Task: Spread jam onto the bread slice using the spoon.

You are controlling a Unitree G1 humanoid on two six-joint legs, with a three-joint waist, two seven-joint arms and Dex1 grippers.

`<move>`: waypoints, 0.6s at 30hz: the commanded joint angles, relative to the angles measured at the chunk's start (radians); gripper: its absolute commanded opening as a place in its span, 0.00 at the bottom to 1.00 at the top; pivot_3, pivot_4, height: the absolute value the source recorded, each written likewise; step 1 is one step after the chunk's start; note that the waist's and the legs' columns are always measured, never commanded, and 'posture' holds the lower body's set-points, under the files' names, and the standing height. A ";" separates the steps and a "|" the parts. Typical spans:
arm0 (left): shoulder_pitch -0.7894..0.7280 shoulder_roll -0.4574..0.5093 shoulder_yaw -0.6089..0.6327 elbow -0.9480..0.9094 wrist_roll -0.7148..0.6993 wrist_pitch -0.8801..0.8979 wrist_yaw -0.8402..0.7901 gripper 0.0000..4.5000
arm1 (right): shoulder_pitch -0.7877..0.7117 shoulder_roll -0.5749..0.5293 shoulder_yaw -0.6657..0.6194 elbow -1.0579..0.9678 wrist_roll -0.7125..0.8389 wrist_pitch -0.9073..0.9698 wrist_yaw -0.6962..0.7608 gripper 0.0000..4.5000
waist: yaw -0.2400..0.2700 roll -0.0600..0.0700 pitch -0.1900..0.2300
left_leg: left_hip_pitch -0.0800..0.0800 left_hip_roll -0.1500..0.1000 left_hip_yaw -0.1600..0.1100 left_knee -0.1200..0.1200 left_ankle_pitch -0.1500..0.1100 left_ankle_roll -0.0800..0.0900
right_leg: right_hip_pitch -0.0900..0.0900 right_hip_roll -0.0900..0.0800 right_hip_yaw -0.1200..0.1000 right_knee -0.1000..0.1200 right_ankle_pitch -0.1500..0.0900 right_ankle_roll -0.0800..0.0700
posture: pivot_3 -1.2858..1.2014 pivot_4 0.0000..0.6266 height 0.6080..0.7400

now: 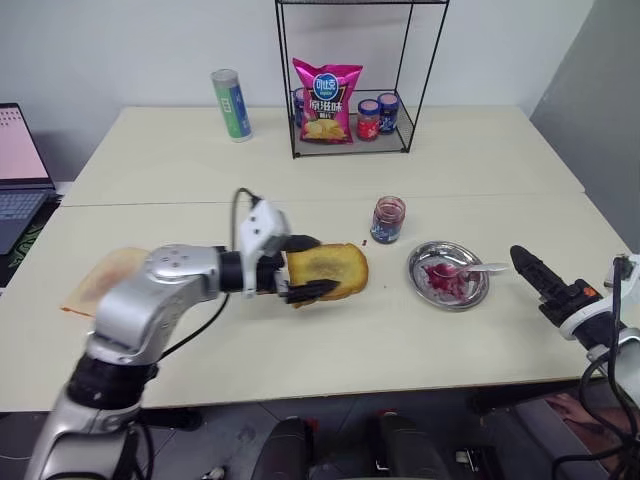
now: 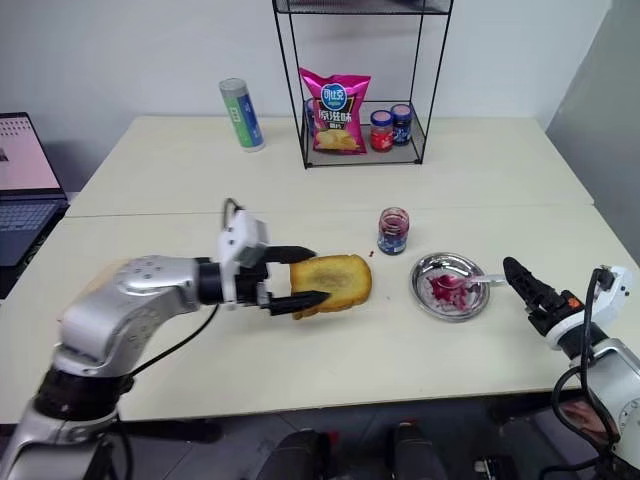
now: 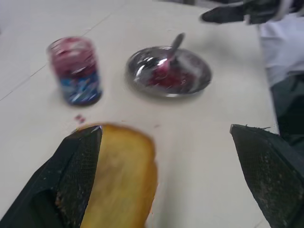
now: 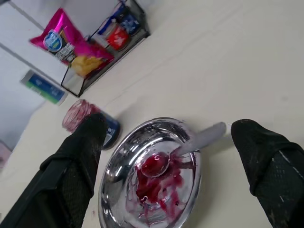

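Between the wide-apart jaws of the left gripper point(image 1: 300, 268) the bread slice point(image 1: 330, 268) lies loose and could get bumped off the desk point(image 1: 300, 350), while the spoon point(image 4: 190, 145) sits in the jam point(image 4: 159, 183) just past the right gripper point(image 4: 166, 190), its jaws apart and empty too.

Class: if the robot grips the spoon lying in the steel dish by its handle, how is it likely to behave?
The spoon looks like slim metal, so probably stiff and light. Its bowl sits in wet jam, so it may drip. The handle overhangs the dish rim, so a push there might tilt it.
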 commanded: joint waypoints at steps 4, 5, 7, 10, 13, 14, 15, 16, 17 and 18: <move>-0.038 -0.062 -0.042 0.000 0.050 -0.075 -0.009 1.00 | -0.049 0.070 0.045 0.079 0.028 -0.068 -0.089 1.00 | -0.006 0.005 -0.001 | 0.000 0.001 -0.001 -0.001 0.000 0.000 | 0.000 0.001 0.000 0.001 0.000 0.001 | 0.52 0.24 1.00; -0.039 -0.076 -0.048 0.001 0.058 -0.081 -0.001 1.00 | -0.062 0.078 0.054 0.098 0.021 -0.080 -0.093 1.00 | -0.006 0.005 0.000 | 0.001 0.001 -0.001 -0.001 0.000 0.000 | 0.000 0.002 -0.001 0.001 0.000 0.001 | 0.52 0.24 1.00; -0.037 -0.095 -0.051 0.003 0.067 -0.088 0.007 1.00 | -0.083 0.094 0.077 0.122 -0.002 -0.104 -0.093 1.00 | -0.007 0.005 0.000 | 0.000 0.002 -0.001 0.000 0.000 0.000 | 0.000 0.002 -0.001 0.001 0.001 0.001 | 0.52 0.24 1.00; -0.031 -0.105 -0.050 -0.002 0.077 -0.087 0.010 1.00 | -0.116 0.118 0.103 0.157 -0.023 -0.138 -0.089 1.00 | -0.011 0.005 0.000 | 0.001 0.001 0.000 0.000 0.000 0.000 | 0.000 0.002 0.000 0.001 0.001 0.002 | 0.52 0.24 1.00; -0.023 -0.100 -0.048 -0.014 0.082 -0.085 0.008 1.00 | -0.138 0.128 0.128 0.182 -0.044 -0.159 -0.077 1.00 | -0.015 0.005 0.000 | 0.000 0.001 -0.001 0.000 0.000 0.000 | 0.000 0.002 0.000 0.001 0.001 0.002 | 0.52 0.24 1.00; -0.020 -0.097 -0.045 -0.015 0.082 -0.081 0.009 1.00 | -0.147 0.130 0.138 0.189 -0.052 -0.167 -0.074 1.00 | -0.015 0.005 0.000 | 0.000 0.001 -0.001 0.000 0.000 0.000 | 0.000 0.002 -0.001 0.001 0.001 0.002 | 0.52 0.24 1.00; -0.015 -0.093 -0.041 -0.018 0.081 -0.080 0.008 1.00 | -0.154 0.133 0.143 0.198 -0.060 -0.175 -0.071 1.00 | -0.016 0.005 0.000 | 0.000 0.001 -0.001 0.000 0.000 0.000 | 0.000 0.002 0.000 0.001 0.001 0.002 | 0.52 0.24 1.00; -0.010 -0.092 -0.037 -0.024 0.077 -0.073 0.011 1.00 | -0.163 0.133 0.143 0.214 -0.071 -0.187 -0.065 1.00 | -0.018 0.005 0.000 | 0.000 0.001 -0.001 0.000 0.000 0.000 | 0.000 0.002 0.000 0.001 0.001 0.002 | 0.52 0.24 1.00; -0.007 -0.091 -0.035 -0.031 0.073 -0.067 0.014 1.00 | -0.170 0.132 0.141 0.229 -0.084 -0.204 -0.063 1.00 | -0.019 0.005 0.000 | 0.000 0.001 -0.001 0.000 0.000 0.000 | 0.000 0.002 0.000 0.001 0.001 0.002 | 0.52 0.24 1.00; -0.003 -0.090 -0.033 -0.038 0.071 -0.063 0.017 1.00 | -0.177 0.134 0.135 0.243 -0.092 -0.219 -0.068 1.00 | -0.019 0.005 0.000 | 0.000 0.001 -0.001 0.000 0.000 0.000 | 0.000 0.002 0.000 0.001 0.001 0.002 | 0.52 0.24 1.00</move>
